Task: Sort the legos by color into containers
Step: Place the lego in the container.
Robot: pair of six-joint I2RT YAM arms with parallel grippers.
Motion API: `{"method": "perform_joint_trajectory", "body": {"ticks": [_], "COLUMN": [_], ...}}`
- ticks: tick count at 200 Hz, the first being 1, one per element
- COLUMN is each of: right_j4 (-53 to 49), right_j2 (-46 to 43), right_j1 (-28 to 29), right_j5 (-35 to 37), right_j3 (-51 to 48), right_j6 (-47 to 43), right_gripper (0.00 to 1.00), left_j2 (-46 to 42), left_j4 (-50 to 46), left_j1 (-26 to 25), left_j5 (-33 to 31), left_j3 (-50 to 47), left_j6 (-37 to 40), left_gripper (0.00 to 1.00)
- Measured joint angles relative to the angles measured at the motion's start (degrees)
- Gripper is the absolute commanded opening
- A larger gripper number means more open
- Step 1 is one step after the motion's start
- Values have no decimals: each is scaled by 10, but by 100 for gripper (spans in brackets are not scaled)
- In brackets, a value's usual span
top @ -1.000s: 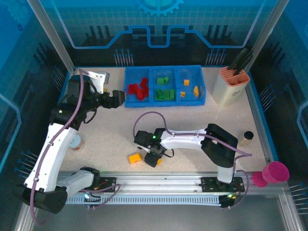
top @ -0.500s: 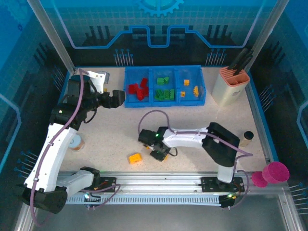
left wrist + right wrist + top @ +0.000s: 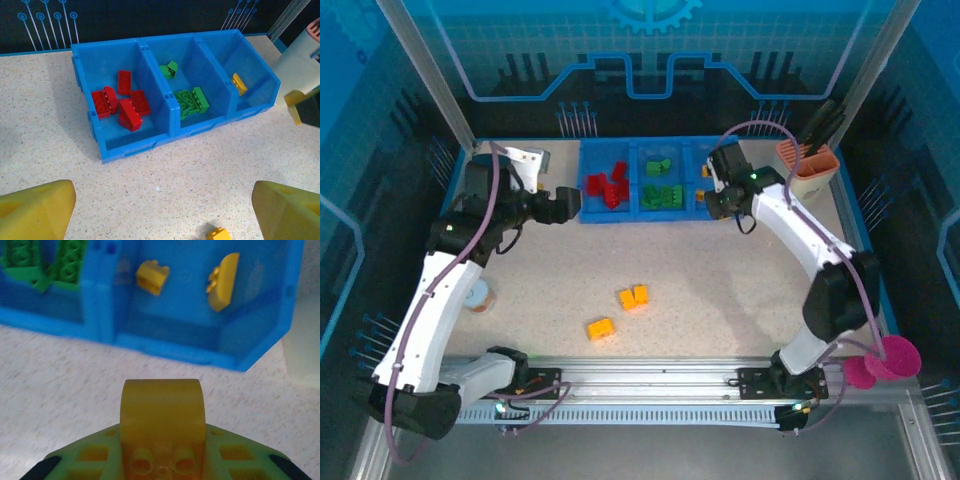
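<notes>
- From overhead, the right gripper [image 3: 725, 200] and its wrist cover the near right corner of the blue tray [image 3: 660, 213], so what it carries is hidden from that angle.
- In the left wrist view the right gripper is cut off by the right edge, with only a yellow corner poking out of it. One yellow-orange brick [image 3: 219, 234] on the table [image 3: 200, 175] is also clipped by the bottom edge.
- The right wrist view is soft, and the fingers there run off the bottom of the picture.
- The held yellow brick [image 3: 162, 412] sits between those fingers, studs toward the camera. The tray's right compartment [image 3: 190, 315] lies just ahead of it. I cannot tell whether the brick is over the rim or short of it.
- Three yellow bricks [image 3: 152, 276] lie apart in that compartment. The green bricks [image 3: 192, 102] are in the middle compartment and the red bricks [image 3: 120, 102] are in the left one.
- Out on the table, two yellow-orange bricks touching each other [image 3: 633, 296] lie near a third loose brick [image 3: 601, 328], all well apart from both grippers.
- The right gripper is clamped on the held yellow brick.
- The left gripper [image 3: 565, 205] hangs just left of the tray's left end. Its jaws are spread wide, and the yellow pads [image 3: 35, 210] have nothing between them.
</notes>
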Motion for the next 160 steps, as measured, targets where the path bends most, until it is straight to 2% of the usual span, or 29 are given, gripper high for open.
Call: {"method": "perform_joint_trajectory", "body": {"ticks": [41, 95, 119, 137, 160], "right_j4": [3, -19, -38, -53, -58], "right_j2": [151, 351, 384, 382, 351], "right_j1": [-54, -64, -64, -64, -63], "right_j5": [-11, -22, -23, -23, -23], "right_j3": [133, 364, 398, 398, 378], "right_j6": [-20, -44, -51, -56, -57], "right_gripper": [33, 36, 42, 51, 55], "left_j2": [5, 15, 15, 15, 15], "left_j4": [0, 0, 0, 0, 0], "left_j1": [0, 0, 0, 0, 0], "left_j5": [-4, -6, -7, -8, -8], "left_j3": [0, 1, 1, 1, 1], "left_j6": [0, 1, 1, 0, 0], "left_gripper": [92, 92, 92, 92, 92]}}
